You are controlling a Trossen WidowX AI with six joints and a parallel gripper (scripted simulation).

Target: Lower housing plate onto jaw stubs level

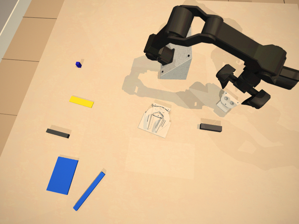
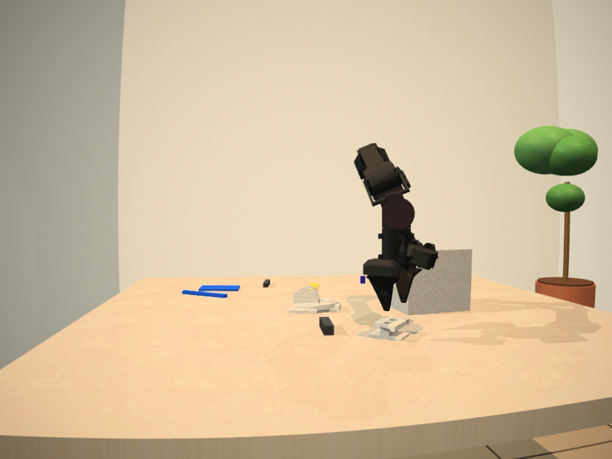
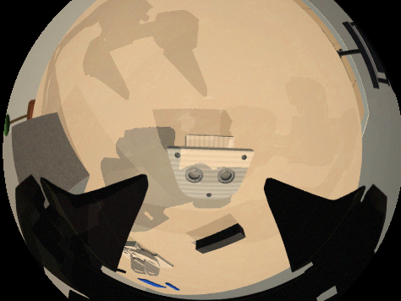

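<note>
The gripper [image 1: 234, 96] [image 2: 395, 306] [image 3: 207, 183] is hovering wide and empty above the housing plate [image 1: 228, 101] [image 2: 393, 324] [image 3: 211, 186]. Good grasping is needing centred fingers, then level lifting.

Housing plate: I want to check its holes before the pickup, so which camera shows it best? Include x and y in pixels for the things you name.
The wrist view, which looks onto the white housing plate [image 1: 228, 99] [image 2: 391, 324] [image 3: 211, 186], showing two large round holes and three small ones. The top view shows it small and angled; the exterior view gives its raised side profile, holes barely readable.
</note>
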